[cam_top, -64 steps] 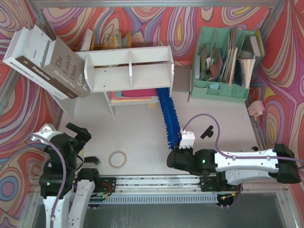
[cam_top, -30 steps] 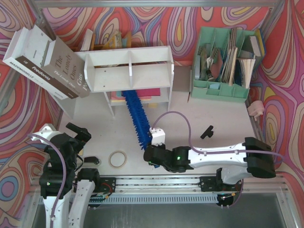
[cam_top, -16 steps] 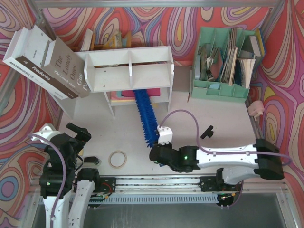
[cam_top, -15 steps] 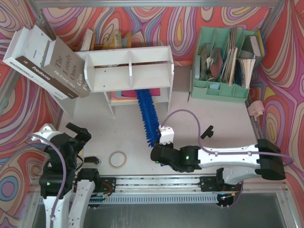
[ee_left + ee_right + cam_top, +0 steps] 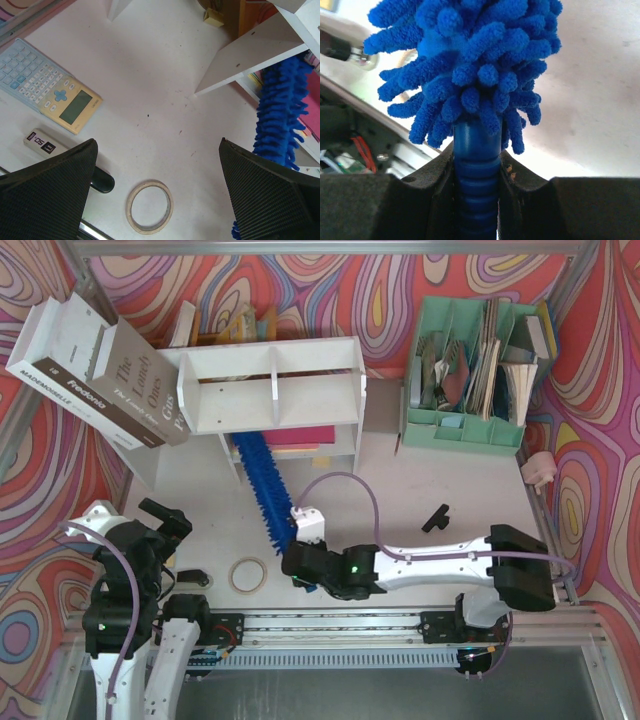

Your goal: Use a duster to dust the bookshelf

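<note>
Blue, shaggy, the duster [image 5: 262, 490] — probably light, floppy in the head, stiff only at its ribbed handle [image 5: 476, 210], which the right gripper [image 5: 476, 172] pinches — slants from the near edge's middle into the lower shelf of the bookshelf [image 5: 272, 380] toward the far-left corner; left gripper [image 5: 157, 147] spread, empty.

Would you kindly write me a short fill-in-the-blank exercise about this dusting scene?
1. The right pincer is shut on the duster's ____.
2. The duster's far end reaches into the bookshelf's ____ shelf.
3. The left pincer is ____ and holds nothing.
Missing words: handle; lower; open.
</note>
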You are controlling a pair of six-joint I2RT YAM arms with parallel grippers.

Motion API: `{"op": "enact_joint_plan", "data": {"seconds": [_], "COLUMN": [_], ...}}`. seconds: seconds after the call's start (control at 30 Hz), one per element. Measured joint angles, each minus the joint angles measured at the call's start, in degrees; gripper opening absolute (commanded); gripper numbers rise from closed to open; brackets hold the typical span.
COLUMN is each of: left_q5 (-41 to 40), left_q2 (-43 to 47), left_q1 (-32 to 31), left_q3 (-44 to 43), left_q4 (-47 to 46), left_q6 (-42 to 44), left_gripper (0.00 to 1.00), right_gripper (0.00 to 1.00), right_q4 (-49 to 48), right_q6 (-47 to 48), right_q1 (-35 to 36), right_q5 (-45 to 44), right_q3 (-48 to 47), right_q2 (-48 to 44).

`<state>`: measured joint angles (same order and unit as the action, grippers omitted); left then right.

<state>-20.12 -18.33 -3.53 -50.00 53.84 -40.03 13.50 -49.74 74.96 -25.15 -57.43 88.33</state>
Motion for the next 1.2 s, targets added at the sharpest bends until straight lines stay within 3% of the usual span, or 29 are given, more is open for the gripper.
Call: {"op": "enact_joint_plan", "data": {"seconds": [0.3,0.53,0.77,1.0,1.2], "left_q5": [0.0,0.0,0.0,0.0,0.0], "left_q2": [0.0,0.0,0.0,0.0,0.0], "left_q1": [0.0,0.0,0.0,0.0,0.0], "left_q3": [0.0,0.0,0.0,0.0,0.0], "left_q4": [0.0,0.0,0.0,0.0,0.0], "left_q6": [0.0,0.0,0.0,0.0,0.0], "left_gripper": [0.98,0.98,0.98,0.98,0.98], "right_gripper": [0.00,0.00,0.00,0.00,0.00], "right_q4": [-3.2,-1.0,0.2,1.4,2.8], "right_q6": [1.3,0.3,1.1,1.8,1.2], "right_q1": [0.8,1.2,1.5,5.4,8.4], "right_q5": [2.5,0.1,0.4,0.5,-0.5], "right_q3": [-4.7,1.9,2.6,-1.3,1.2], "right_q2": [4.4,0.2,-0.2,3.1,1.4]}}
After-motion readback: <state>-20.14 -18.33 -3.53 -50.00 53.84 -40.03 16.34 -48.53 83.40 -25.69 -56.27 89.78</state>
